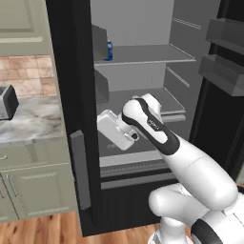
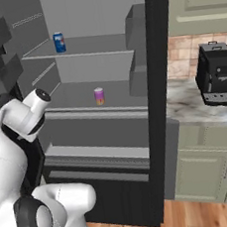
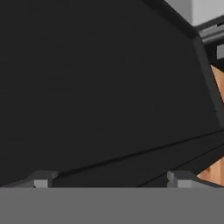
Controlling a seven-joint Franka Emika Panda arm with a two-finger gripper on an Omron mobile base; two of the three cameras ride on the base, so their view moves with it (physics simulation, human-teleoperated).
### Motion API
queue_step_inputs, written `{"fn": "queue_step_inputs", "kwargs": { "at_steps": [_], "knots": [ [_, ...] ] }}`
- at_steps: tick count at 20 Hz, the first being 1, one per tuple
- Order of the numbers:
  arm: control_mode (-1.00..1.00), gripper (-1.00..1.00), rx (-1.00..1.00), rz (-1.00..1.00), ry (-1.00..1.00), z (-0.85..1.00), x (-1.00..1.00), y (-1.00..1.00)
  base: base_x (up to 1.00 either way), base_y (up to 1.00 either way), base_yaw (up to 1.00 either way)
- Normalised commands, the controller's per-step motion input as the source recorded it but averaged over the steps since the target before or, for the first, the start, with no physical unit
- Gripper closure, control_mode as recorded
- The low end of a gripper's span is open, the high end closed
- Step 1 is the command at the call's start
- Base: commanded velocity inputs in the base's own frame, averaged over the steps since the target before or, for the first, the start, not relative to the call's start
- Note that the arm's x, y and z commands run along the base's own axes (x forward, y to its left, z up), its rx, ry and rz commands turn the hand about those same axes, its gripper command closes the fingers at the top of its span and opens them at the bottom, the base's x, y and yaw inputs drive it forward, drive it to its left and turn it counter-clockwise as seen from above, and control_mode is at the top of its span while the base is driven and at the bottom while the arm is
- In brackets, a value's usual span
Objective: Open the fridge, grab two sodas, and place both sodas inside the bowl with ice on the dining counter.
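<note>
A: Where are the sodas?

B: In the open fridge (image 2: 99, 62): the blue can (image 2: 59, 42) on the upper shelf (image 2: 93, 52), the pink can (image 2: 99, 96) on the shelf below, near its front edge.

A: And the pincer (image 3: 109, 178)?

B: Its tips (image 3: 40, 180) stand wide apart, holding nothing, facing a dark fridge panel. It sits low by the left door (image 1: 71, 95), below and left of both cans.

A: Best approach?

B: I'd lift the hand, turn it toward the pink can, come in level and close around its middle.

Fridge (image 1: 71, 95) open; blue soda (image 1: 109, 50) on upper shelf (image 1: 147, 55).
</note>
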Motion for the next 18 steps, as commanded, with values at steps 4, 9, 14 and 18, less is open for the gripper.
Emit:
{"fn": "queue_step_inputs", "kwargs": {
  "at_steps": [4, 9, 14, 18],
  "knots": [
    [-1.00, -1.00, 0.00, 0.11, 0.00, -0.17, -0.24, 0.76, 0.00, 0.00, 0.00],
    [-1.00, -1.00, 0.00, 0.10, 0.00, -0.14, -0.17, 0.75, 0.00, 0.00, 0.00],
    [-1.00, -1.00, -0.01, 0.03, -0.01, -0.10, -0.10, 0.49, 0.00, 0.00, 0.00],
    [-1.00, -1.00, -0.01, -0.01, -0.11, 0.00, -0.16, -0.14, 0.00, 0.00, 0.00]
  ]
}}
